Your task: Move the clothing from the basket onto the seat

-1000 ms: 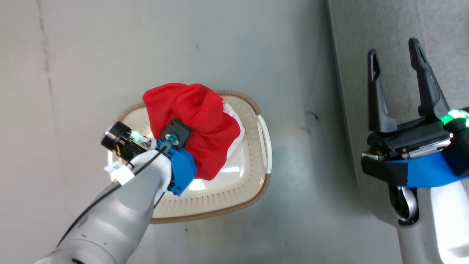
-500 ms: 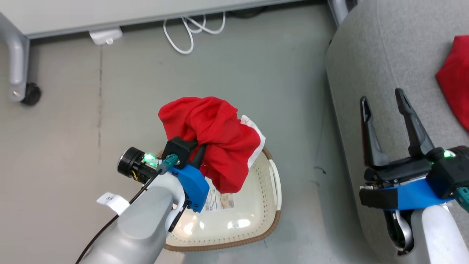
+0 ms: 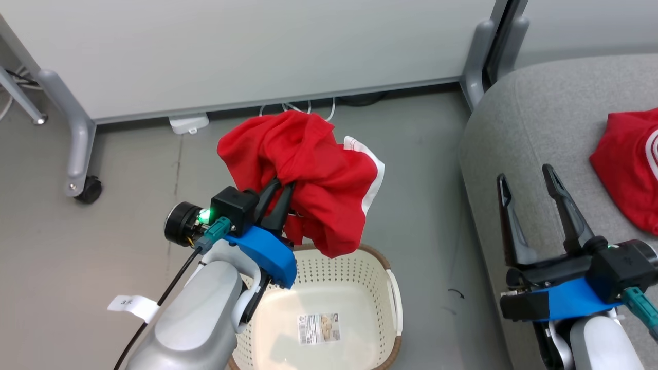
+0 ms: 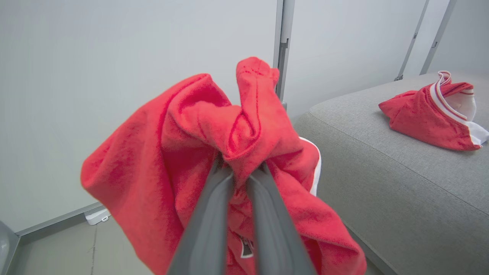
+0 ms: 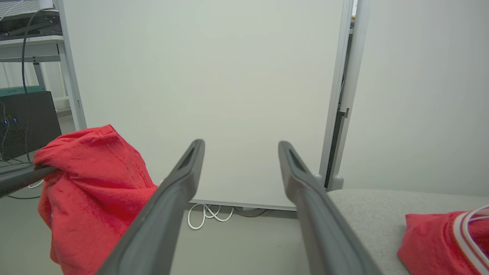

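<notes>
My left gripper (image 3: 284, 186) is shut on a bunched red garment (image 3: 308, 174) with white trim, held in the air above and behind the cream basket (image 3: 380, 280). In the left wrist view the gripper (image 4: 240, 170) pinches a fold of that garment (image 4: 183, 152). The basket holds no clothing, only its label (image 3: 318, 329). A second red garment (image 3: 629, 169) with white stripes lies on the grey seat (image 3: 534, 123) at the right. My right gripper (image 3: 524, 177) is open over the seat's left edge, holding nothing; its fingers (image 5: 179, 191) spread wide in the right wrist view.
A white partition panel (image 3: 247, 46) on grey wheeled legs (image 3: 77, 149) stands behind the basket, with white cables (image 3: 298, 108) on the floor below it. Grey floor (image 3: 103, 246) surrounds the basket. The seat (image 4: 401, 183) lies to the right of the held garment.
The head camera tilted up, bringing the panel and more of the seat into view. My left gripper lifted the red garment up out of the basket. The right gripper stayed open.
</notes>
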Available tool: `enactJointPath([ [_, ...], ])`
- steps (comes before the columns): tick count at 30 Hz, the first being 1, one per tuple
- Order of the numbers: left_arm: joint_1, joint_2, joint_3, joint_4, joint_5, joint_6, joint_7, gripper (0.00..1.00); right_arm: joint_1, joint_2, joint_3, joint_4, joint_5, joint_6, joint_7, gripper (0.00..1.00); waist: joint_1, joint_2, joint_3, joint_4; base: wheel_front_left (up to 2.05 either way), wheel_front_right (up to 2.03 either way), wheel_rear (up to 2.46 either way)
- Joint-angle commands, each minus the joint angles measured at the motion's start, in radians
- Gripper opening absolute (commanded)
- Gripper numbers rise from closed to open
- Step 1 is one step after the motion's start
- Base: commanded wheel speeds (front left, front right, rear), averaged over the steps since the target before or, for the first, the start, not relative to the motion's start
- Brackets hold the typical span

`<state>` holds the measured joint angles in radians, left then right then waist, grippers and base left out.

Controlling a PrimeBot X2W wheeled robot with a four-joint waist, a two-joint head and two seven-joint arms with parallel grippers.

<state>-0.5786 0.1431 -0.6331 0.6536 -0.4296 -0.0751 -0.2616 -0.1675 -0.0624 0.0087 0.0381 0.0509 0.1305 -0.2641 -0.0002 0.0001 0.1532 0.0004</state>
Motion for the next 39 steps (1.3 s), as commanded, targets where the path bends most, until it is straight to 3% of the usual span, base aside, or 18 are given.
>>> enactJointPath([
  [1,0.014,-0.002,0.012,-0.014,0.006,-0.006,-0.005,0.00,0.020,0.003,-0.001,0.002,0.002,0.000,0.000,1.00,0.0002,-0.0001,-0.023,0.002,0.00,0.00,0.00],
  [12,-0.026,-0.009,0.042,-0.077,0.030,-0.038,0.002,0.00,0.074,0.010,-0.009,0.017,0.008,0.000,0.000,1.00,0.0002,-0.0001,-0.095,0.007,0.00,0.00,0.00],
  [20,-0.030,-0.002,0.000,-0.138,-0.006,-0.049,0.115,0.00,0.104,0.012,-0.018,0.022,0.011,0.000,0.000,1.00,0.0002,-0.0001,-0.130,0.019,0.00,0.00,0.00],
  [27,-0.002,0.017,-0.011,-0.241,-0.029,-0.038,0.193,0.00,0.115,0.013,-0.012,0.023,0.020,0.000,0.000,1.00,0.0002,-0.0001,-0.133,0.031,0.00,0.00,0.00],
  [39,0.030,0.046,-0.018,-0.321,-0.037,-0.017,0.219,0.00,0.084,0.013,0.043,0.009,0.009,0.000,0.000,1.00,0.0002,-0.0001,-0.137,0.038,0.00,0.00,0.00],
])
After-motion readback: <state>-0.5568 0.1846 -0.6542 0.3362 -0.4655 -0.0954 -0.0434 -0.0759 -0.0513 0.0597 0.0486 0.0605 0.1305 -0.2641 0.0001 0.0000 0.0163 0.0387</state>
